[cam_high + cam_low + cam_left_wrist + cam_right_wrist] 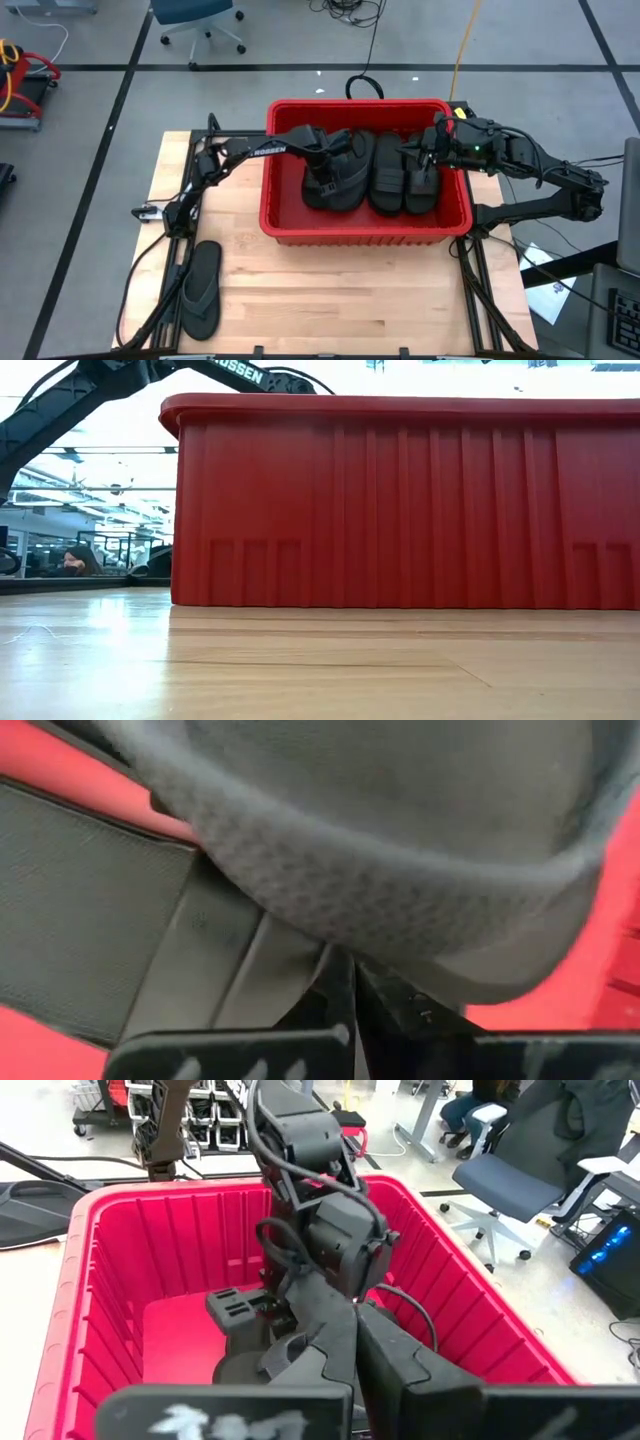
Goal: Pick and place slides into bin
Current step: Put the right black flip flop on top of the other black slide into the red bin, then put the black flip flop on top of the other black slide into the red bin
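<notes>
The red bin (365, 228) stands mid-table; its near wall fills the low view (400, 510). Several black slides (388, 175) lie inside it. My left gripper (322, 168) reaches down into the bin's left half and is shut on a slide (380, 850). My right gripper (410, 152) hovers over the bin's right half, above a slide (421, 185). Its fingers (355, 1335) are together and hold nothing. One thong-strap slide (200, 290) lies flat on the table at the near left. My left gripper pinches a slide at its edge (350, 955) between its two fingers, which come from above and point down into the bin. The slide's textured sole (380, 880) fills the wrist view and is tilted. I cannot tell whether the slide rests on the others.
The bin's walls rise high around the slides (100, 1280). Bare wooden table (330, 290) lies in front of the bin. Office chairs (520, 1190) and a person (72, 560) show beyond the table.
</notes>
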Robot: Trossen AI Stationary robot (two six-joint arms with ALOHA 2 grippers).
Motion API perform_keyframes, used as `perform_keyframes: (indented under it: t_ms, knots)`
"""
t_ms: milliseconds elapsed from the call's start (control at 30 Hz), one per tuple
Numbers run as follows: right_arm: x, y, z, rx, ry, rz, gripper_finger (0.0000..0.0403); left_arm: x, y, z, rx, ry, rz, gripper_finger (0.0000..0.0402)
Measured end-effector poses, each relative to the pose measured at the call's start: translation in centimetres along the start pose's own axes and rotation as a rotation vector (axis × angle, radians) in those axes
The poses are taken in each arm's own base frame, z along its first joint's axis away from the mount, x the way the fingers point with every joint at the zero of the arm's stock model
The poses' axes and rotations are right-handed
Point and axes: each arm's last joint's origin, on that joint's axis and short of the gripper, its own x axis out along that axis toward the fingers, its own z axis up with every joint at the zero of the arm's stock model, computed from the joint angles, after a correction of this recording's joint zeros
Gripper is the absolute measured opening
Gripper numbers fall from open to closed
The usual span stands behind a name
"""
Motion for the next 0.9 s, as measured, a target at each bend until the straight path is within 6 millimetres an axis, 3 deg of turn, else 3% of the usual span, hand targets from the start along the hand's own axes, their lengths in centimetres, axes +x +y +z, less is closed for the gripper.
perform_keyframes:
  t_ms: [600, 767, 900]
  knots:
    - [0.0, 0.0, 0.0, -0.001, 0.0, -0.001, 0.0, 0.4, -1.1, -0.3, 0.052, 0.021, -0.076, 0.0002]
    - [0.0, 0.0, 0.0, 0.0, 0.0, -0.001, 0.0, -1.7, -1.3, -1.0, 0.116, 0.049, -0.021, 0.0001]
    - [0.0, 0.0, -0.1, 0.027, 0.012, 0.005, 0.0, -4.9, -1.0, -1.6, 0.104, 0.019, 0.078, 0.0005]
